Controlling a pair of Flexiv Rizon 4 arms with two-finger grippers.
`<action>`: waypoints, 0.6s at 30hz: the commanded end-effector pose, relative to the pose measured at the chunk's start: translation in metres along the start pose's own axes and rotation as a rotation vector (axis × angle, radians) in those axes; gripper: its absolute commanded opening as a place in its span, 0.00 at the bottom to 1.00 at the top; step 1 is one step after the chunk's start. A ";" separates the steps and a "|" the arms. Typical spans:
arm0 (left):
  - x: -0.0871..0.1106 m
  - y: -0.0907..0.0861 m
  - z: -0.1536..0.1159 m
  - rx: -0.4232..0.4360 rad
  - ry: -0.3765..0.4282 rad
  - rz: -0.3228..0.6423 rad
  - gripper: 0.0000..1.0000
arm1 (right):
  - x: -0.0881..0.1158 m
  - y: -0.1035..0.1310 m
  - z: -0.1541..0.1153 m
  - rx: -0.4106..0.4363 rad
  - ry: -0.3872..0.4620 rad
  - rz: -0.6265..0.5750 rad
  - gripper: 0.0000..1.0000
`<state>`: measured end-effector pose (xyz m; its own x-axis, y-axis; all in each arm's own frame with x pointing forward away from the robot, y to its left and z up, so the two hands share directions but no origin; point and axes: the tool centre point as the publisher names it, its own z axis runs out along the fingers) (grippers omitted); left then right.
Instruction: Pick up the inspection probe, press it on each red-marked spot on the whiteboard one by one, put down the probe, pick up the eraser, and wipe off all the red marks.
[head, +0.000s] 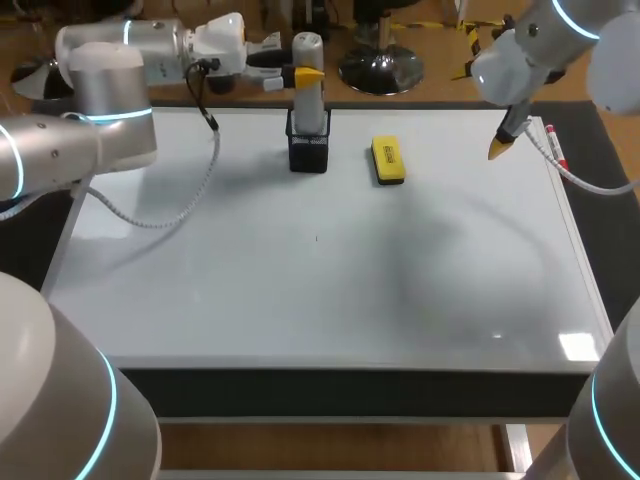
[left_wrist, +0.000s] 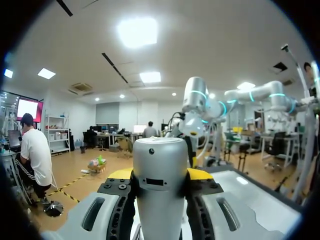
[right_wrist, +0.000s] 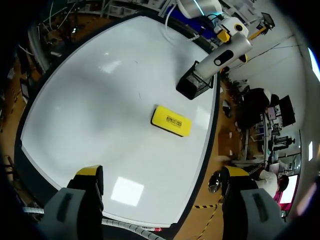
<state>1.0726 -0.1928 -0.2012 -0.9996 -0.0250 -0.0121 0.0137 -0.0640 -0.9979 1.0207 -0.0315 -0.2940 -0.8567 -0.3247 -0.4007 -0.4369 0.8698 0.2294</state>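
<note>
The left pincer is closed on the probe. Its yellow tips press the silver barrel from both sides just below the rounded cap, a high grip that looks chosen so the probe can be lowered straight down into the holder under the pincer. In the head view the probe stands upright in that black mesh holder, so I judge it is being lowered back in. The probe is a smooth metal cylinder with a domed top, a small dark slot and a dot on the side facing the wrist; its lower end is hidden in the mesh. The right pincer hangs high over the far right corner of the whiteboard, fingers spread wide and gripping nothing. It seems parked there to leave the left arm room and to be handy for the eraser, which lies flat on the board ahead of it, between it and the holder. On the board below the pincers I can make out only a tiny dark speck and no clear red marks, so where the probe had to press cannot be told from here
</note>
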 end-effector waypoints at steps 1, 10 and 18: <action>-0.001 0.006 0.003 0.008 0.000 0.000 0.00 | 0.000 0.000 0.000 0.003 0.003 -0.002 1.00; -0.006 0.019 0.002 0.004 -0.004 0.009 0.00 | 0.000 0.000 0.000 0.003 0.003 -0.002 1.00; -0.012 0.032 0.001 0.008 -0.011 0.005 0.00 | 0.000 0.000 0.000 0.003 0.003 -0.002 1.00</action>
<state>1.0803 -0.1938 -0.2286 -0.9989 -0.0437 -0.0167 0.0195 -0.0647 -0.9977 1.0207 -0.0315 -0.2940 -0.8567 -0.3247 -0.4007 -0.4370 0.8697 0.2295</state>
